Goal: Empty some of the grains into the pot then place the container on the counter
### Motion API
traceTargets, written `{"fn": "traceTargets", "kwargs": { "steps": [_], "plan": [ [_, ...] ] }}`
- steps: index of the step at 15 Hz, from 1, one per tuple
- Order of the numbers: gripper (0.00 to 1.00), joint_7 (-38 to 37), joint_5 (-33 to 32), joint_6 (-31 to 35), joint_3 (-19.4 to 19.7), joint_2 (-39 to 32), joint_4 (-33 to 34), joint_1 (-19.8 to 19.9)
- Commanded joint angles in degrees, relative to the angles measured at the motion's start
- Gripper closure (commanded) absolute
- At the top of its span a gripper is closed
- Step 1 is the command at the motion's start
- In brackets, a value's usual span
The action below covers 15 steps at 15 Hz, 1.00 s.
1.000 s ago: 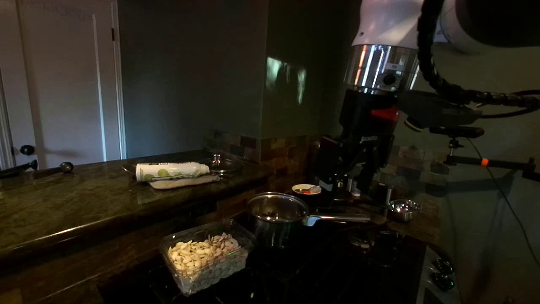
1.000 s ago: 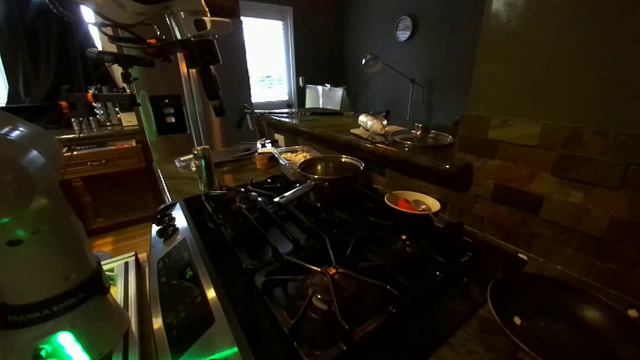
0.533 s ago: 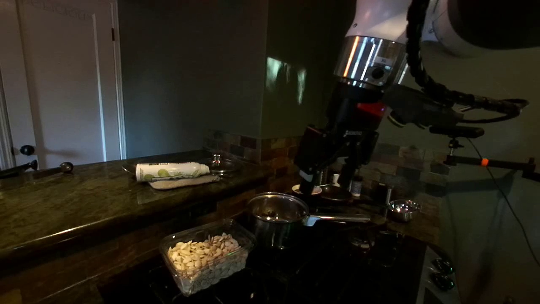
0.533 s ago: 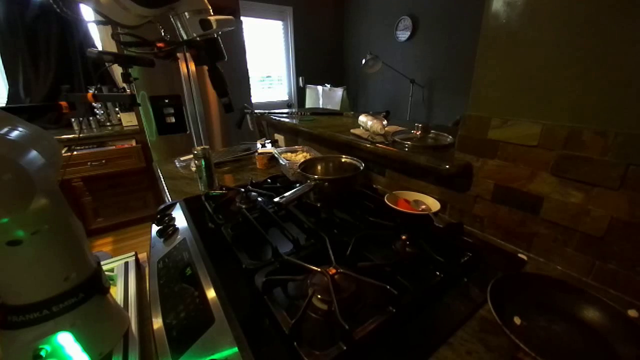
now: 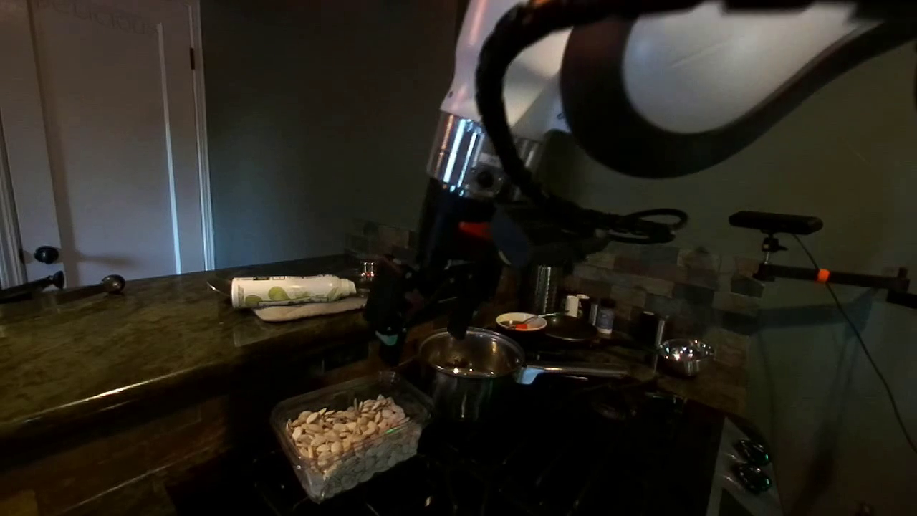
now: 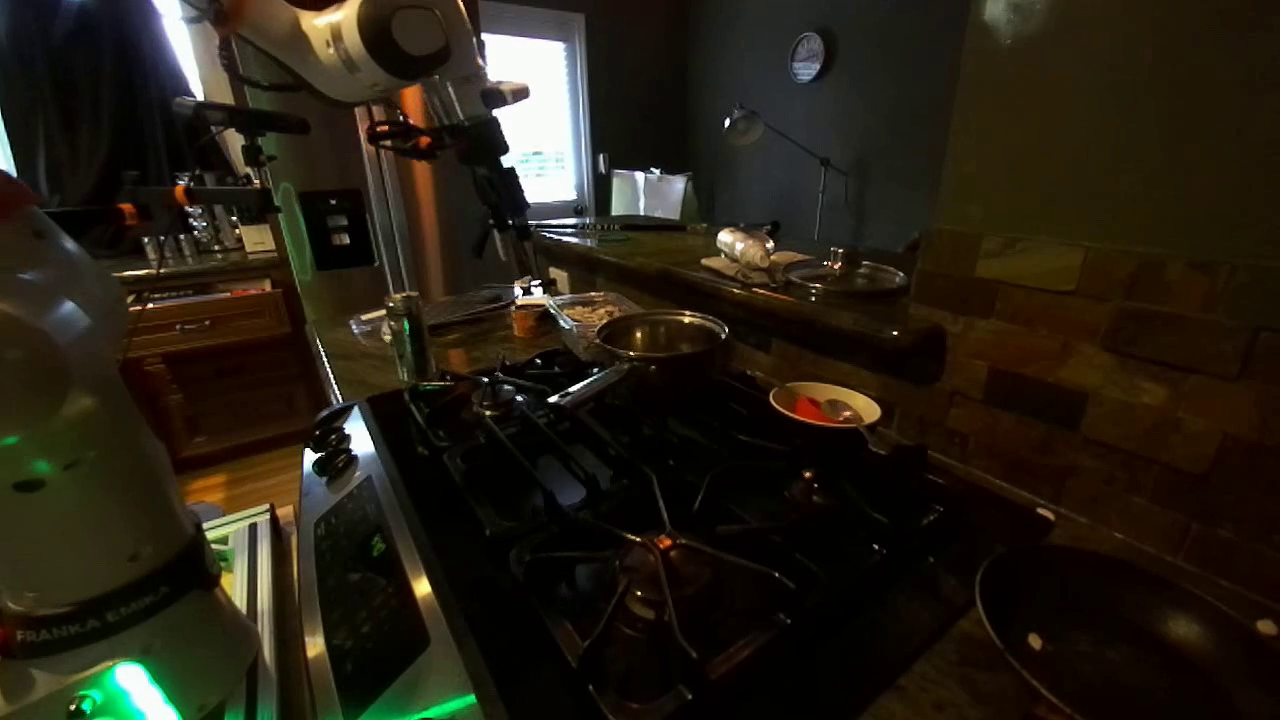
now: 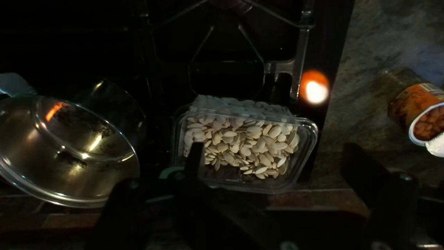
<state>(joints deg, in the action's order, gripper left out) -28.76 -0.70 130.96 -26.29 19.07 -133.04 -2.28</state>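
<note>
We have seeds [image 7: 249, 146] in the clear tub [image 7: 307, 139] below the gripper [image 7: 274, 145], fingers [image 7: 195, 158] spread wide and gripping nothing, pot [image 5: 469, 398] also lower, near the tub on one finger's side, orange-labelled jar [image 7: 407, 104] out past the other finger.

The light is dim, the far window [image 6: 552, 110] glaring white, the stovetop [image 6: 740, 490] nearly lost in black.
</note>
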Motion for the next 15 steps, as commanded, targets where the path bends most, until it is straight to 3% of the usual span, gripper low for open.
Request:
{"fn": "traceTargets", "kwargs": {
  "steps": [1,5,7,10,15],
  "plan": [
    [0.00,-0.76,-3.22,-0.93,2.75,-3.48,2.15,-2.59],
    [0.00,-0.56,-5.58,-2.62,4.08,-9.82,7.17,-2.91],
    [0.00,-0.83,-7.04,-0.12,4.34,-10.69,6.75,-2.88],
    [0.00,7.25,-9.68,-0.14,7.62,-14.79,10.12,-3.11],
    [0.00,25.58,-4.12,-3.21,12.60,-25.69,21.84,-4.24]
  ]
}}
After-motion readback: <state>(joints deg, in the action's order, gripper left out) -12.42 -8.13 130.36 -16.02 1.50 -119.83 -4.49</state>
